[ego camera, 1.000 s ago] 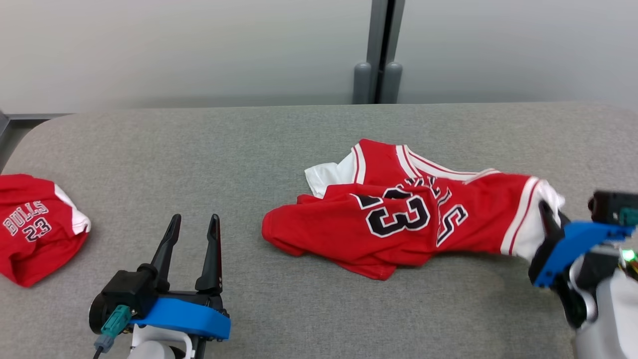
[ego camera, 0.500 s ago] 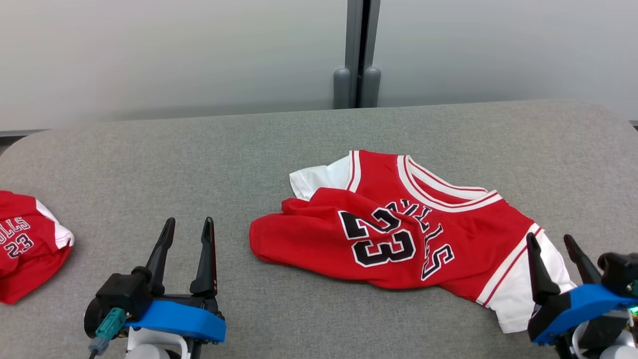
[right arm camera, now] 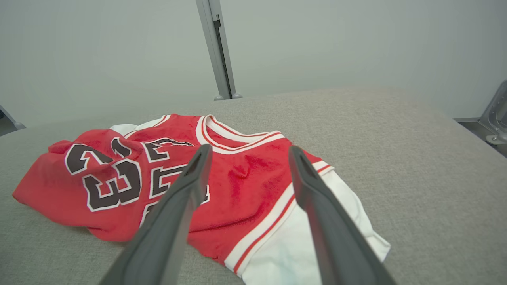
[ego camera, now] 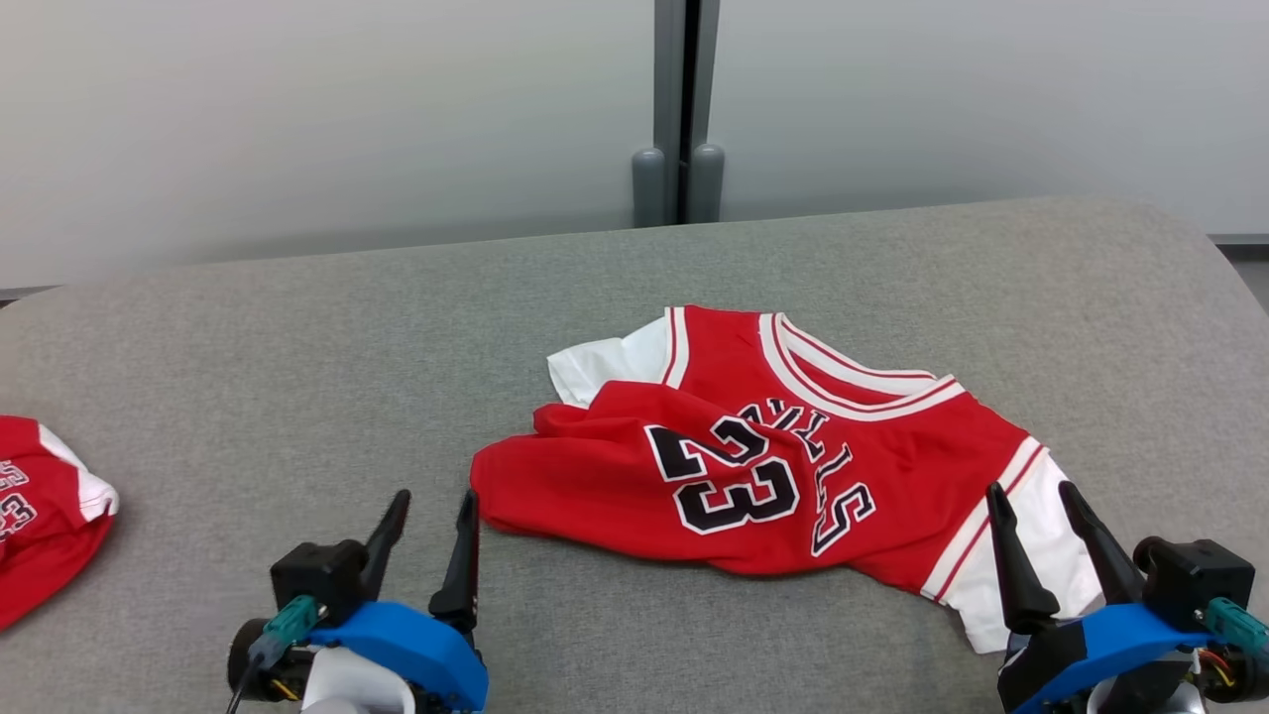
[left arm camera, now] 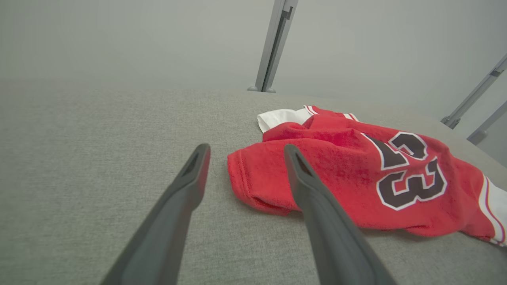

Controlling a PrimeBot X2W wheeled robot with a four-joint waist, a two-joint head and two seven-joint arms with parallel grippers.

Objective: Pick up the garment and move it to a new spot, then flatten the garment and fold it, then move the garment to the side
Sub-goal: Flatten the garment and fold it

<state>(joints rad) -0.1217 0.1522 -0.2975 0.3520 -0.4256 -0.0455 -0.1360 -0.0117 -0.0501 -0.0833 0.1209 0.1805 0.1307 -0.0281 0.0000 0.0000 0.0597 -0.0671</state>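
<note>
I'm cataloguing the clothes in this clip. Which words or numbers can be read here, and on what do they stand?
"23": large black digits edged in white, on the red jersey lying in the middle.
"LLS": the end of a word beside that number on the same jersey; its start is lost in a fold.
"3": on the second red garment at the head view's left edge; the lettering above it is cut off and unreadable.
</note>
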